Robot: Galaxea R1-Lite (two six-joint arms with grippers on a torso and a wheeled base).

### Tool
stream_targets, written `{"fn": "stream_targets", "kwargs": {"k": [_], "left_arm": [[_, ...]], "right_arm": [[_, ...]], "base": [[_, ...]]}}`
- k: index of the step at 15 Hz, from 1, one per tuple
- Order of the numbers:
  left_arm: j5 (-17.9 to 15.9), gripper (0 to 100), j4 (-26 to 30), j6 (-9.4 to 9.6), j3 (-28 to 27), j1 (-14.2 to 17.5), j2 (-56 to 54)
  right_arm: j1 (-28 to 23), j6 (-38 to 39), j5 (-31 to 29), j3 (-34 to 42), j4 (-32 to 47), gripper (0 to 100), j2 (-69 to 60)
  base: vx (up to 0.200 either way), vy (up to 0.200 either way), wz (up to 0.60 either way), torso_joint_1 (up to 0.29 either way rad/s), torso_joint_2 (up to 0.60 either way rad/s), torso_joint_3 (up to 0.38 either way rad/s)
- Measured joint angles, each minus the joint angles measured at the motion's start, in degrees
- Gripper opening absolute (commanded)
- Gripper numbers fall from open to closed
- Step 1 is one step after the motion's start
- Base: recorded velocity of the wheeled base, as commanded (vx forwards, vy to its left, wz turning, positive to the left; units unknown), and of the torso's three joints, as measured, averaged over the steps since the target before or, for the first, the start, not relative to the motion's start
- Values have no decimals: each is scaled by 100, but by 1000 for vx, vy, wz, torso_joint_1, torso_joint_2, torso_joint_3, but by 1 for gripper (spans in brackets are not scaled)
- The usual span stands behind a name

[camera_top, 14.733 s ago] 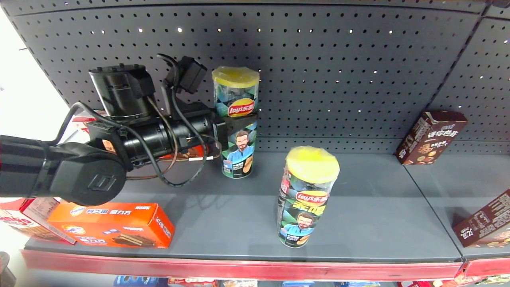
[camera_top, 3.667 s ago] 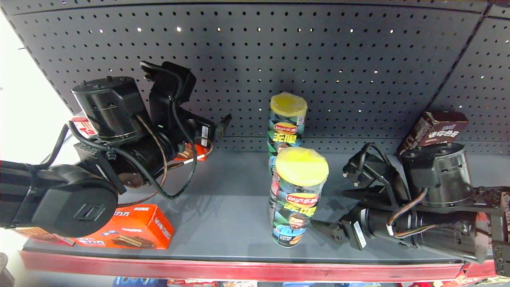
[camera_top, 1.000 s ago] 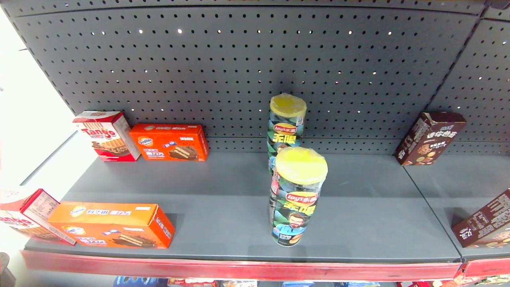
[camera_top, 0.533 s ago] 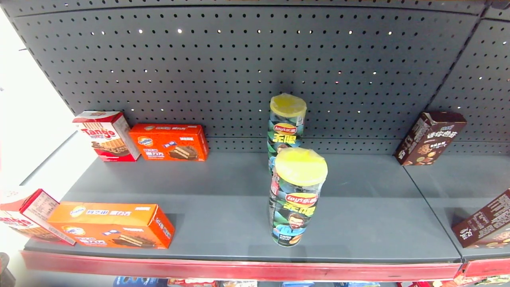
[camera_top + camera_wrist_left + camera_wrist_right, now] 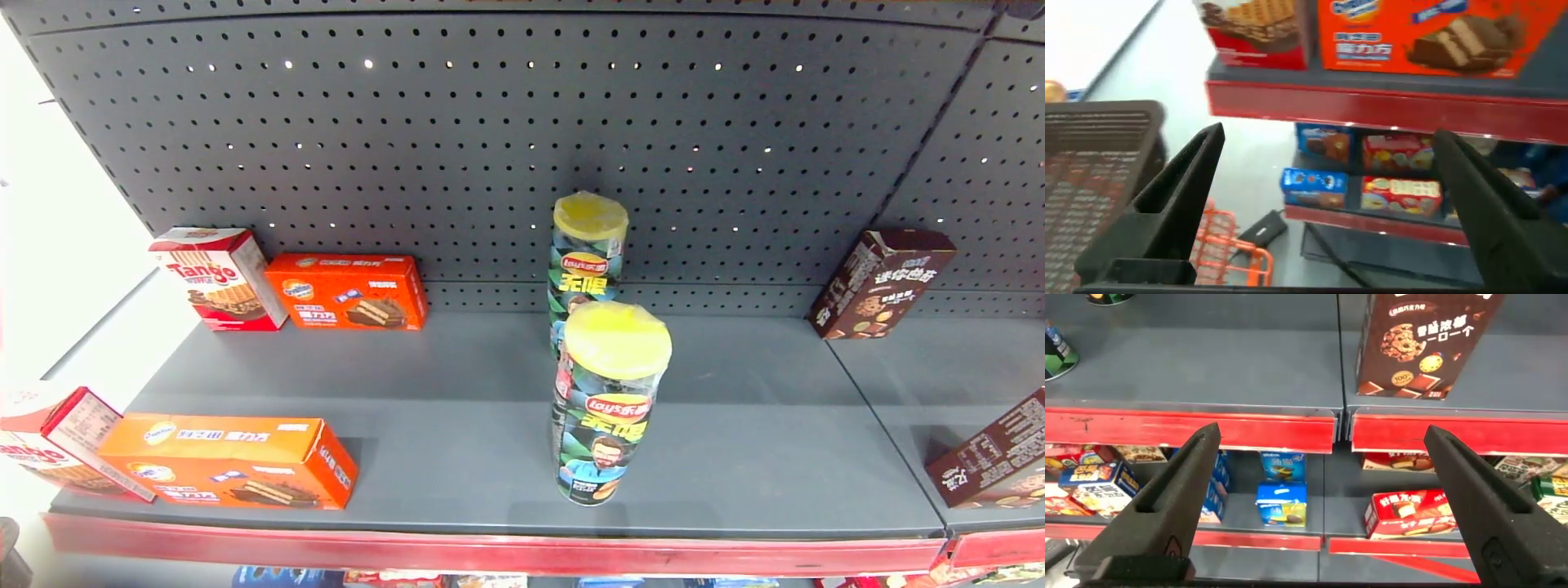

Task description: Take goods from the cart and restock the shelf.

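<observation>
Goods: nothing in either gripper. The cart [image 5: 1102, 143], a grey mesh basket on an orange frame, sits close beyond one finger of the left gripper [image 5: 1328, 135]. Its contents are hidden, so you cannot tell which item comes next. The left jaws are spread wide with nothing between them. The right gripper [image 5: 1323, 431] also has its jaws wide and empty, facing the red lip of the shelf [image 5: 457, 433].

On the shelf, ahead of both sets of jaws:
- The front chip can [image 5: 611, 400] stands upright near the lip.
- The rear chip can [image 5: 589, 253] stands upright directly behind it, against the pegboard.
- An orange box [image 5: 1429, 37] sits just past the lip, ahead of the left jaws.
- A brown cookie box [image 5: 1425, 343] sits likewise ahead of the right jaws.

Handling, as a judgement: if another can comes up, expect a light, stiff tube with a glossy, slippery wrap. It is tall and easy to tip, and its contents break easily. Close on it at mid-body, across the diameter, with modest squeeze. Boxes look light and thin-walled, so grip them across the narrow faces, away from the flaps.

Next move: likely take the left jaws to the cart.
</observation>
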Motion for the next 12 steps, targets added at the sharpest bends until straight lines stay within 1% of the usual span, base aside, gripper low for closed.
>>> {"fn": "stream_targets", "kwargs": {"k": [1,2,3,4,5,7,9,12], "left_arm": [[-204,100,-4,-2,69,-105,-6],[-304,100,-6,6,96,-282,-30],[-383,100,-45,82,111,-510,-89],[-401,100,-113,200,135,-616,-141],[-416,100,-143,132,154,-646,-193],[-413,100,-162,-5,174,-585,-400],[-236,100,-173,-71,184,-545,-507],[-206,100,-171,-123,185,-532,-568]], "right_arm": [[0,0,0,0,0,100,-2],[2,0,0,0,0,100,-2],[2,0,0,0,0,100,-2],[7,0,0,0,0,100,-2],[7,0,0,0,0,100,-2],[0,0,0,0,0,100,-2],[0,0,-2,0,0,100,-2],[2,0,0,0,0,100,-2]], "base": [[0,0,0,0,0,0],[0,0,0,0,0,0],[0,0,0,0,0,0],[0,0,0,0,0,0],[0,0,0,0,0,0],[0,0,0,0,0,0],[0,0,0,0,0,0],[0,0,0,0,0,0]]}}
